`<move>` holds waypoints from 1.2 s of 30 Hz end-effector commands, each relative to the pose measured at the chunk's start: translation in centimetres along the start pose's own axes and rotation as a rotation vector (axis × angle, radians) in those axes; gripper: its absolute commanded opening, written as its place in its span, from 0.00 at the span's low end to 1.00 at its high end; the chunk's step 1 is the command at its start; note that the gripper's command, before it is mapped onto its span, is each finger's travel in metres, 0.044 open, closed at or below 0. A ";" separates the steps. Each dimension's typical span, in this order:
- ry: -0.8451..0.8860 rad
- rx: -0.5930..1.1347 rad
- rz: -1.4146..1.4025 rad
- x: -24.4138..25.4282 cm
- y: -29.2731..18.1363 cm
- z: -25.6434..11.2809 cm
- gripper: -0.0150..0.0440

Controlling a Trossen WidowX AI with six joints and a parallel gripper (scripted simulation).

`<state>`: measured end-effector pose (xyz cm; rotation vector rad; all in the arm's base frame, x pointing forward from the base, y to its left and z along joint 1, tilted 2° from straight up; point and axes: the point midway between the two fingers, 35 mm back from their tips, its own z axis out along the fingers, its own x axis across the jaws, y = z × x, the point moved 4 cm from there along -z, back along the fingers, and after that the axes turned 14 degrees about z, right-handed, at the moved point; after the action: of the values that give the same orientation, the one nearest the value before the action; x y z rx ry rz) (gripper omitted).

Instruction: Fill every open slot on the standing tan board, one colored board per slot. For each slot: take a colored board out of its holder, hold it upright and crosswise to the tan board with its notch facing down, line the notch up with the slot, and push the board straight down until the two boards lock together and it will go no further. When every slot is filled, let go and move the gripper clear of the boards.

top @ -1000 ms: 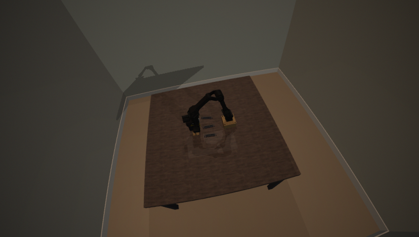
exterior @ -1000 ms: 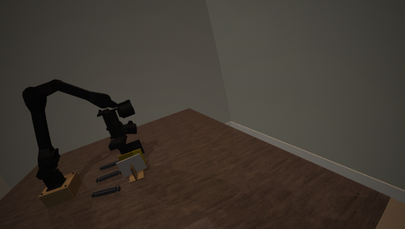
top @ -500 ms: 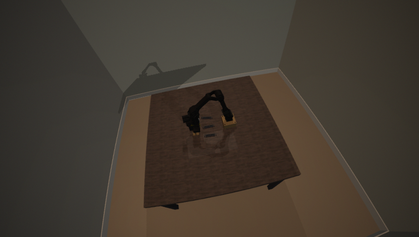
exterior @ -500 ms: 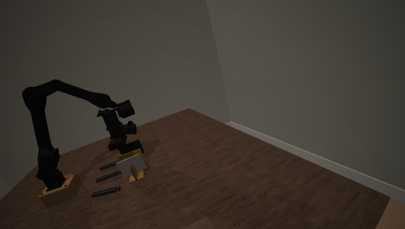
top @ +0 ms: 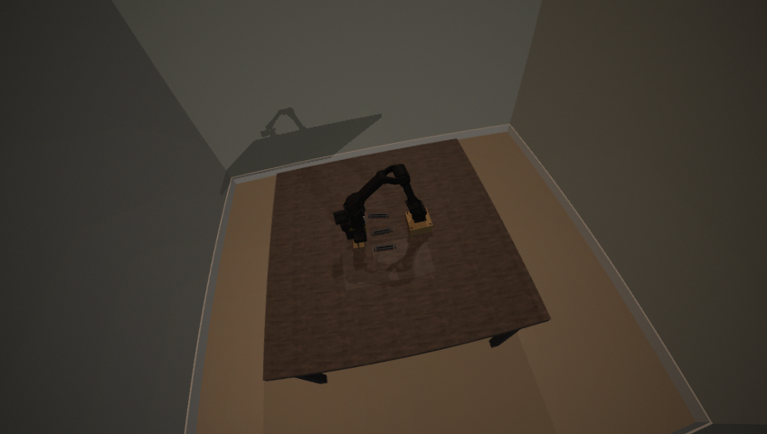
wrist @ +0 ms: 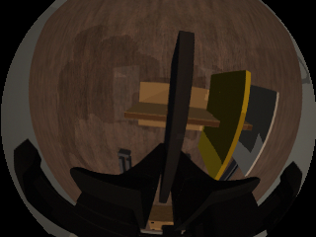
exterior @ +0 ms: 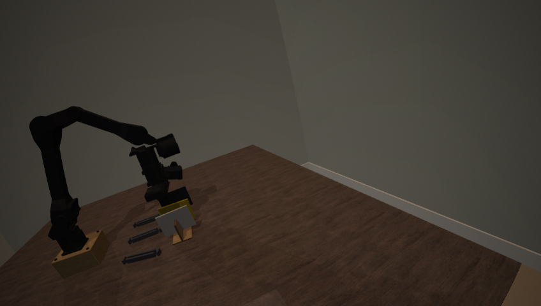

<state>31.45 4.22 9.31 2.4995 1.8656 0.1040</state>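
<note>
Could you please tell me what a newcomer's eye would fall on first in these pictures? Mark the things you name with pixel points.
Probably the yellow board [exterior: 173, 207] [wrist: 228, 118], the brightest thing, standing crosswise on the tan board [exterior: 178, 230] [wrist: 148, 112] beside a pale grey board [exterior: 175, 218] [wrist: 263, 116]. Next, the black arm [top: 371, 189] [exterior: 99, 120], arching from its wooden base [top: 411, 227] [exterior: 99, 246] over to those boards. In the wrist view, a dark board [wrist: 181, 94] gripped by the tool [wrist: 166, 148] cuts upright through the middle.
</note>
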 end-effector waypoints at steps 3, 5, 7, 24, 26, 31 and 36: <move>-0.004 0.006 -0.005 -0.1 -0.2 0.1 0.25; -0.004 0.006 -0.008 -0.1 -0.2 0.1 0.25; -0.004 0.006 -0.008 -0.1 -0.2 0.1 0.25; -0.004 0.006 0.004 0.0 -0.1 0.3 0.25; -0.004 0.006 0.004 0.0 -0.1 0.4 0.25; -0.004 0.006 0.004 0.0 -0.1 0.6 0.25; -0.004 0.006 0.004 0.0 -0.1 0.9 0.25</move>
<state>31.42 4.30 8.63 2.5035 1.8663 0.0954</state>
